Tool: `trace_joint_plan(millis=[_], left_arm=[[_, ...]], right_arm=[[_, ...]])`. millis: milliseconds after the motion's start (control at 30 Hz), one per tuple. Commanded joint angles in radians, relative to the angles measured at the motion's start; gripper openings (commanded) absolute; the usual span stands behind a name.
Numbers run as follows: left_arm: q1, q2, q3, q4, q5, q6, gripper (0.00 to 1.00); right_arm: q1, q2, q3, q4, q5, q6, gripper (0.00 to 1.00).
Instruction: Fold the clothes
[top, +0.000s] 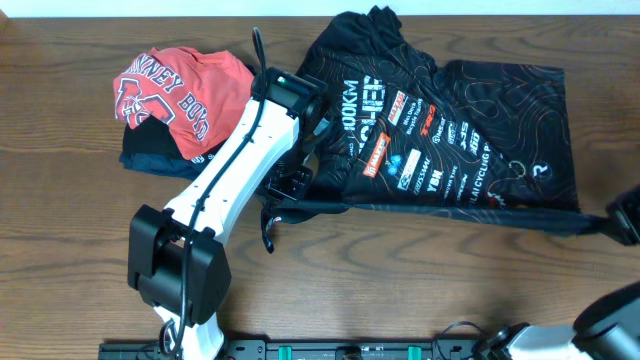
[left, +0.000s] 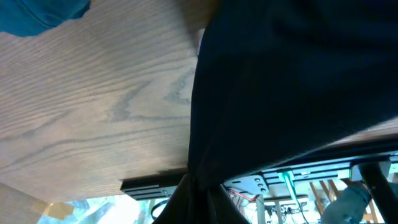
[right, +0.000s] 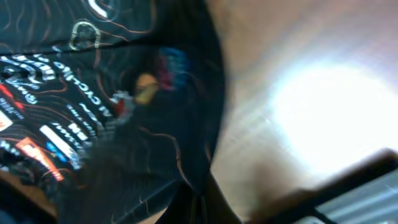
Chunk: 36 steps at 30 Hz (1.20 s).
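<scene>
Black jersey (top: 470, 130) held taut by its near hem, being spread out flat.

At far left a red T-shirt (top: 180, 90) lies heaped on a folded navy garment (top: 150, 160), apart from the work. The left end effector (top: 288, 195) is pinched tight on the jersey's near-left corner and the right end effector (top: 625, 218) is clamped on its near-right corner, by the right edge of the table (top: 400, 280). The hem runs straight between the 2, probably so both can lay it flat on the near side of the body, which lies spread just beyond them.
</scene>
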Motion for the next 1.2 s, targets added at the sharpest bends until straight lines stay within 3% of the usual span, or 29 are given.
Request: trace_joint_plan(millis=[0, 233, 467, 500, 533, 567, 600, 767, 900, 1067, 1167], left_arm=[[0.008, -0.022, -0.001, -0.043, 0.001, -0.012, 0.07], [0.008, -0.047, -0.001, -0.071, 0.049, -0.02, 0.08], [0.008, -0.078, -0.001, -0.079, 0.079, -0.021, 0.17], [0.008, -0.079, -0.001, -0.079, 0.09, -0.021, 0.17], [0.008, -0.079, -0.001, -0.079, 0.098, -0.021, 0.26], [0.008, -0.079, -0.001, -0.079, 0.098, -0.021, 0.3], [0.008, -0.079, -0.001, -0.079, 0.098, -0.021, 0.35], [0.008, -0.079, -0.001, -0.063, 0.093, -0.016, 0.46], [0.008, -0.079, -0.003, 0.063, 0.093, -0.016, 0.55], [0.008, -0.072, -0.075, 0.353, 0.094, 0.01, 0.61], [0.009, -0.048, -0.136, 0.492, 0.094, 0.037, 0.61]], right_arm=[[-0.011, -0.043, 0.01, -0.023, 0.08, -0.017, 0.01], [0.0, -0.06, 0.01, -0.051, 0.17, 0.018, 0.01], [0.0, -0.06, 0.01, -0.044, 0.244, 0.066, 0.01], [0.0, -0.06, 0.01, -0.044, 0.244, 0.066, 0.04], [0.0, -0.06, 0.01, -0.043, 0.244, 0.066, 0.12], [0.0, -0.06, 0.01, -0.041, 0.243, 0.066, 0.25], [0.0, -0.06, 0.01, -0.041, 0.243, 0.066, 0.32], [0.0, -0.06, 0.01, 0.007, 0.23, 0.086, 0.56], [0.0, -0.06, 0.009, 0.095, 0.103, 0.084, 0.55], [0.034, -0.059, -0.018, 0.279, -0.312, -0.102, 0.48], [0.075, -0.059, -0.018, 0.332, -0.394, -0.126, 0.47]])
